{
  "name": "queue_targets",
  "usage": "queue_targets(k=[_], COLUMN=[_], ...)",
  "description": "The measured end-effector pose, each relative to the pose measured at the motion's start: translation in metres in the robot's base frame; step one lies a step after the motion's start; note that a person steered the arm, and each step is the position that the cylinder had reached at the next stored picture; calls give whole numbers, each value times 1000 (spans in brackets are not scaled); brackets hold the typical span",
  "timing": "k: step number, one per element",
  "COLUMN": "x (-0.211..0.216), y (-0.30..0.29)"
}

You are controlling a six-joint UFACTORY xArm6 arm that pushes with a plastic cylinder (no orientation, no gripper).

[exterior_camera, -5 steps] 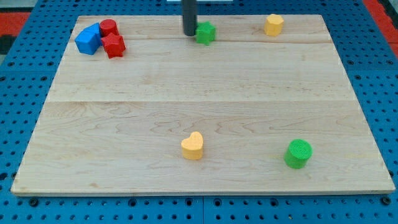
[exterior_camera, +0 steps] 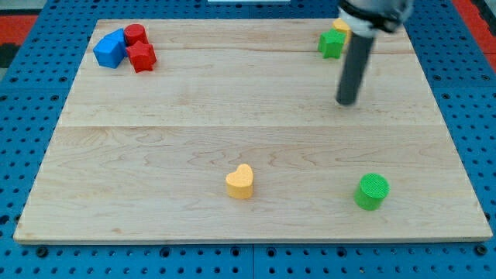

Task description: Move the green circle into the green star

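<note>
The green circle point(exterior_camera: 372, 191) is a short cylinder near the view's bottom right of the wooden board point(exterior_camera: 194, 139). The green star point(exterior_camera: 332, 43) sits at the view's top right, touching or nearly touching a yellow block point(exterior_camera: 341, 26) partly hidden behind my rod. My tip point(exterior_camera: 346, 101) rests on the board below the green star and well above the green circle, touching neither.
A yellow heart point(exterior_camera: 240, 182) lies at the bottom centre. A blue block point(exterior_camera: 110, 49), a red cylinder point(exterior_camera: 136, 34) and a red block point(exterior_camera: 142, 56) cluster at the top left. A blue pegboard point(exterior_camera: 23, 155) surrounds the board.
The green star has moved from the top centre rightward to beside the yellow block. My tip has moved right and down, away from the star.
</note>
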State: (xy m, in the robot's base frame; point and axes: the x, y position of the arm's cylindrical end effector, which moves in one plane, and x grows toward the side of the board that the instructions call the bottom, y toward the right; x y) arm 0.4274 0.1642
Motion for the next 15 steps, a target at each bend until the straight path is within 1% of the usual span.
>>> queue_targets(k=[1,2,3,4,5,6,8,9,11,12,13,14,15], x=[60,122,173,142,129,114,58,16,-51,-71,-57,-39,-9], y=[46,69,56,6,-32,-57,-127,-142,-195,-166,-152,-155,-151])
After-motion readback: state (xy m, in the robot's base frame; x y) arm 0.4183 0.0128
